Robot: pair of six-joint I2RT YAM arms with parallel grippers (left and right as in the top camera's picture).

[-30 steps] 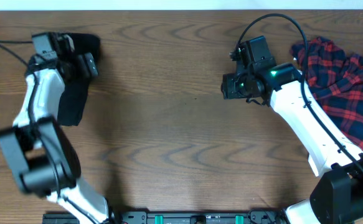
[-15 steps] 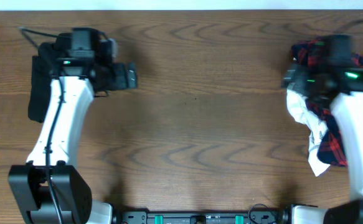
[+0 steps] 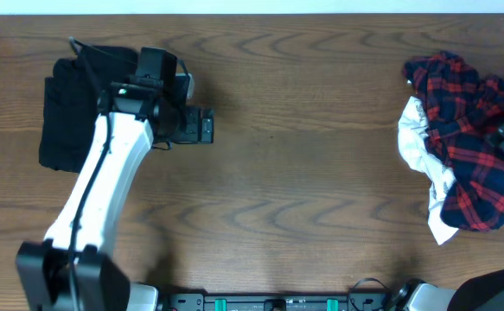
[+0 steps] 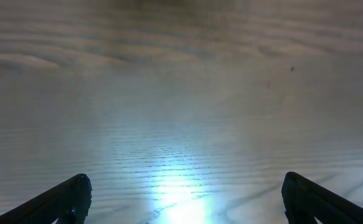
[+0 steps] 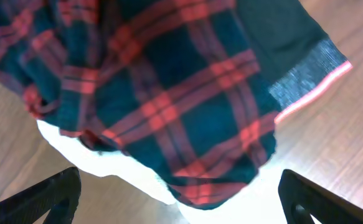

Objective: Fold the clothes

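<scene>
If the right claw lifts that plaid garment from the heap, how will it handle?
Probably floppy: the plaid garment lies crumpled in loose folds, so it should drape and sag from any pinch. Likely light, thin cloth. It overlaps the white piece, which may drag along.

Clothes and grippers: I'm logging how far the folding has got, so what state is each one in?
black garment: folded into a flat rectangle, lying on the table.
plaid garment: unfolded, crumpled in a heap.
white garment: crumpled, partly under the plaid garment.
left gripper: open, empty, over bare table.
right gripper: open, empty, over the plaid garment.
</scene>
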